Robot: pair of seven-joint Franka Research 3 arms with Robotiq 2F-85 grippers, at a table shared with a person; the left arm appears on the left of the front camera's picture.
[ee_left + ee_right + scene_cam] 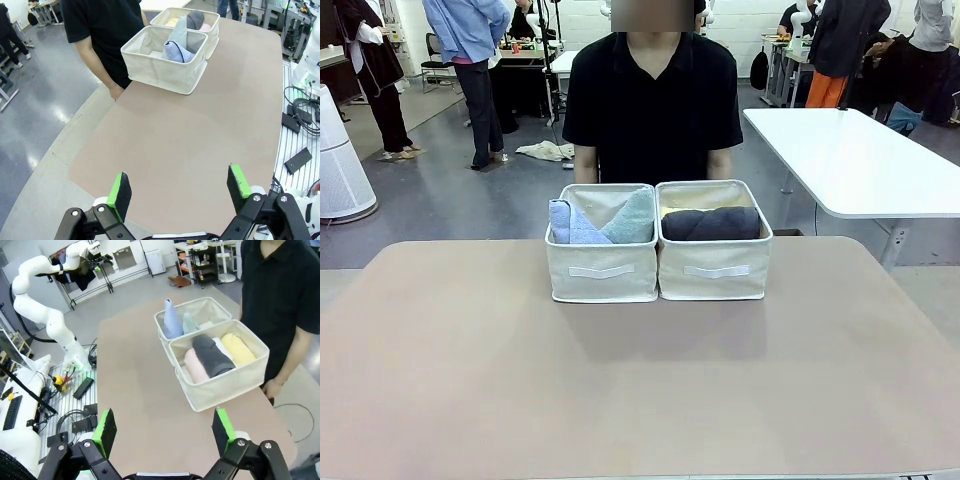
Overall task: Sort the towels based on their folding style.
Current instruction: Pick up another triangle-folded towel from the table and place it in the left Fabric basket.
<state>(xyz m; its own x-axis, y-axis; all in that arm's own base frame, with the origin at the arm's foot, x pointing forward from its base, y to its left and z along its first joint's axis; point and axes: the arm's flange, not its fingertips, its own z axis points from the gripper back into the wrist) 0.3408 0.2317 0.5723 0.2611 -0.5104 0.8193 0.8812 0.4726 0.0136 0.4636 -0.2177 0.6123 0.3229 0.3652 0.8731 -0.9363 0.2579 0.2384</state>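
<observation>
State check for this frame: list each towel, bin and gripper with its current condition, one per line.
Blue towel: triangle fold, upright in left bin.
Teal-grey towel: triangle fold, same bin.
Pink towel: rolled, in right bin.
Dark grey towel: rolled, on top there.
White towel: rolled, mostly covered.
Yellow towel: rolled, same bin.
Left gripper: open, empty.
Right gripper: open, empty.

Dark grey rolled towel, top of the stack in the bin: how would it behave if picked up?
The dark grey rolled towel is soft terry, so probably light and squashy under pinch. It lies on the other rolls in the bin, so it may roll off sideways if nudged. Gripped at one end, it would likely sag or unroll.
</observation>
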